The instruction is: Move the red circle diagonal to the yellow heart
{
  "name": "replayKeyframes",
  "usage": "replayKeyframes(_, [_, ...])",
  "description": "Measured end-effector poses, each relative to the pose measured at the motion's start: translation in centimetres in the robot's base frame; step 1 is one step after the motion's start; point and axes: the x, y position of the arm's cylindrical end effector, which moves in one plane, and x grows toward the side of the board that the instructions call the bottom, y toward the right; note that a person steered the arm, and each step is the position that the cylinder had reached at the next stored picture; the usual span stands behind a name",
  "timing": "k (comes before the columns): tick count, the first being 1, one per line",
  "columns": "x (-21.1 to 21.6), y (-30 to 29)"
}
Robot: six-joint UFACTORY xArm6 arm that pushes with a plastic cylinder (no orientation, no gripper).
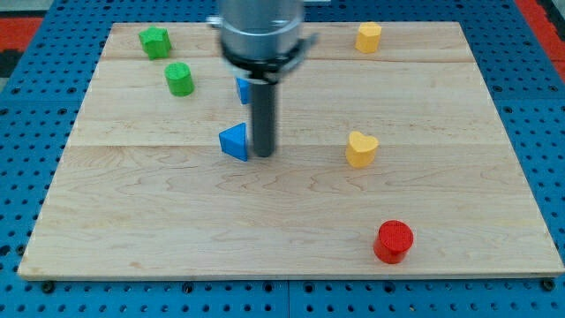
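The red circle (393, 241) is a short red cylinder near the view's bottom right of the wooden board (159, 221). The yellow heart (361, 148) lies above it and a little to the left, about mid-height on the board. My tip (263, 155) is at the centre of the board, just right of a blue triangle (234, 141), close to it or touching. The tip is well to the left of the yellow heart and far up-left of the red circle.
A second blue block (243, 88) is partly hidden behind the rod. A green block (154, 41) sits at the top left, a green cylinder (179, 79) below it. A yellow block (368, 37) sits near the top right.
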Motion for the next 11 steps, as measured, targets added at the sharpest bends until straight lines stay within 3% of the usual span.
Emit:
replayKeyframes(1, [-1.4,-7.6])
replayKeyframes(3, [-3.3,-13.3])
replayKeyframes(4, [0.3,-3.2])
replayKeyframes(6, [11.5,9.5])
replayKeyframes(7, [16.4,13.1])
replayKeyframes(8, [15.9,19.1])
replayKeyframes(11, [6.5,25.3])
